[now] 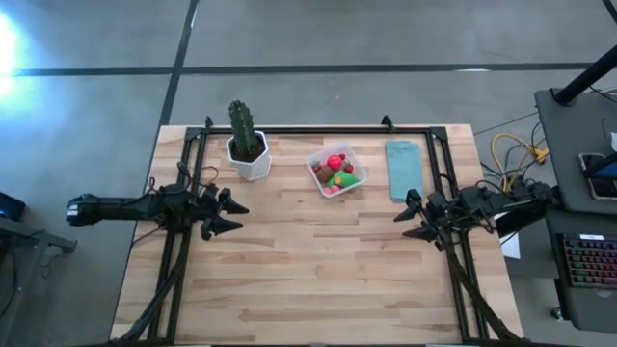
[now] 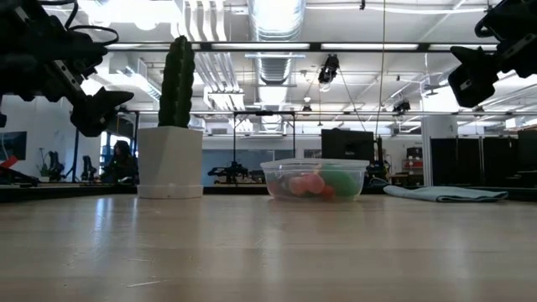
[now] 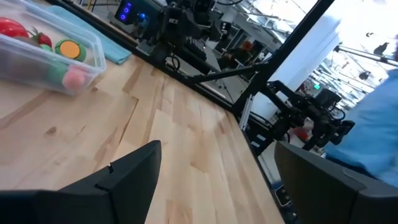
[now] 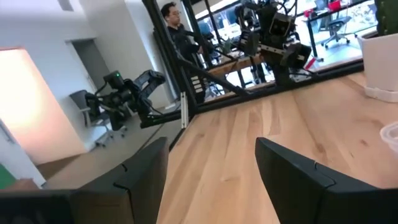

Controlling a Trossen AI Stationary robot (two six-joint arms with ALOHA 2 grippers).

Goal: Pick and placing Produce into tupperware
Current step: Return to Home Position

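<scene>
The clear tupperware (image 1: 337, 171) stands on the table's far middle, resting on its flat bottom, with the produce (image 1: 337, 170) inside: red, pink and green pieces. The low view shows the tupperware (image 2: 315, 179) with pink and green produce (image 2: 312, 184) behind its wall; in the left wrist view the tupperware (image 3: 43, 59) holds red, orange and pink pieces. My left gripper (image 1: 235, 217) hovers open over the table's left side, well left of the container. My right gripper (image 1: 402, 220) hovers open at the right side. Both hold nothing.
A tall green cactus in a white pot (image 1: 248, 146) stands left of the tupperware. A light blue folded cloth (image 1: 405, 169) lies to its right. A black frame rail (image 1: 318, 130) runs along the far edge. A person (image 4: 176, 31) stands beyond the table.
</scene>
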